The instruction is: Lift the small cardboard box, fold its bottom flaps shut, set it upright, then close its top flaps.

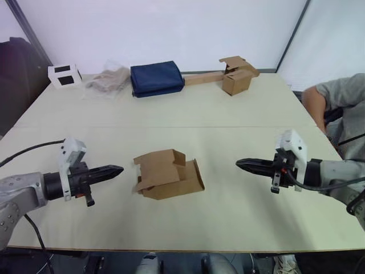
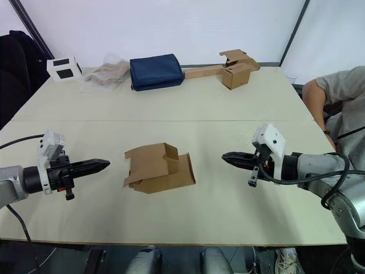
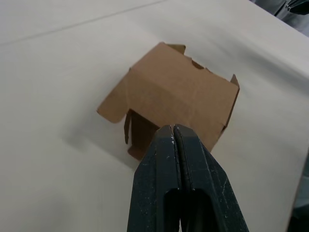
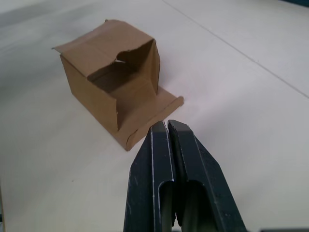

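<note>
Small cardboard box [image 1: 168, 174] is lying on its side mid-worktop [image 1: 228, 114], flaps splayed open, between the left end effector [image 1: 117, 170] and right end effector [image 1: 242, 164], both pinching closed on nothing.

This looks like a robot test lab or staging room, not a home or shop. A wide pale bench [image 1: 239, 114], made of two tops butted along a seam, stands against plain white wall panels [image 1: 171, 28] framed with dark struts [image 1: 293, 34]. On it lie loose props: a box [image 1: 168, 174] with its flaps open, a second box on a strip [image 1: 236, 74], a navy pouch [image 1: 157, 78], a white box [image 1: 64, 76] and what may be crumpled plastic [image 1: 108, 79]. A person [image 1: 336, 105] sits at the bench's right edge. Cables [image 1: 28, 149] trail from both arms.
</note>
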Robot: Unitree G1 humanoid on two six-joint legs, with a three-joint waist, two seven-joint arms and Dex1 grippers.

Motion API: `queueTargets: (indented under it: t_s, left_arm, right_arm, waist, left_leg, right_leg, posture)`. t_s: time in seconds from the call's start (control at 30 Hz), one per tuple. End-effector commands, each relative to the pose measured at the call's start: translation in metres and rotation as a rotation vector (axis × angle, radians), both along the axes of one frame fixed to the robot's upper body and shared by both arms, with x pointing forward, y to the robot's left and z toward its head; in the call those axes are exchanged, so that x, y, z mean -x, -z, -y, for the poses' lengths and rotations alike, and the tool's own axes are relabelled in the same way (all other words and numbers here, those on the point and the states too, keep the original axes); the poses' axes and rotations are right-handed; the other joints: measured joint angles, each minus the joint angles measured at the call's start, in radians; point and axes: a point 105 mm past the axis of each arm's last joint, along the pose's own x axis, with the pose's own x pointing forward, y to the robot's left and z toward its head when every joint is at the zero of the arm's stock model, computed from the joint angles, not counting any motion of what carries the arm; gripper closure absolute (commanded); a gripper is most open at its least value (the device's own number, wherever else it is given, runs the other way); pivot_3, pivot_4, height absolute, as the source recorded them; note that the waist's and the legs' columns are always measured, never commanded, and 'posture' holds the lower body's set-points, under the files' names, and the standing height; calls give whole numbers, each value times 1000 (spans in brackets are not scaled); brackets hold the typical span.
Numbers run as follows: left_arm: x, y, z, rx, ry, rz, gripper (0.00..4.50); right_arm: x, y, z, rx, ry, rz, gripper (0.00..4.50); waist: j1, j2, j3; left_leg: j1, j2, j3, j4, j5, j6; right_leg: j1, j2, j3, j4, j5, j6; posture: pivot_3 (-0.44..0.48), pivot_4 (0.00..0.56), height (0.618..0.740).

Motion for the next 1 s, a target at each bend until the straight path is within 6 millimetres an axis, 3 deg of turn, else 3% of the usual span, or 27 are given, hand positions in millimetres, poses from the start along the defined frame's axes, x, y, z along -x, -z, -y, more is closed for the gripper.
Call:
queueTargets:
  t_s: [0.03,0.37,0.57,1.0]
  left_arm:
    - [0,-7,1,2,19,47,4480]
    - [12,-6,-2,-24,17,51,4480]
    - [4,-6,4,-25,28,59,4480]
    - [4,-6,7,-31,11,90,4480]
  right_arm:
    - [-3,-5,3,20,-6,40,4500]
    - [-4,-7,1,24,-21,37,4500]
    - [-8,-12,9,34,-20,41,4500]
    - [-15,-16,5,30,-48,51,4500]
  waist:
    - [-3,0,0]
    - [-8,0,0]
    - [-2,0,0]
    - [-7,0,0]
  left_leg:
    - [0,0,0,0,0,0]
    - [0,0,0,-1,0,0]
    - [0,0,0,0,0,0]
    - [0,0,0,0,0,0]
  right_leg:
    - [0,0,0,0,0,0]
    - [-1,0,1,0,0,0]
    - [0,0,0,0,0,0]
    - [-1,0,0,0,0,0]
  posture:
    - [0,150,740]
    - [0,150,740]
    - [0,150,740]
    - [0,150,740]
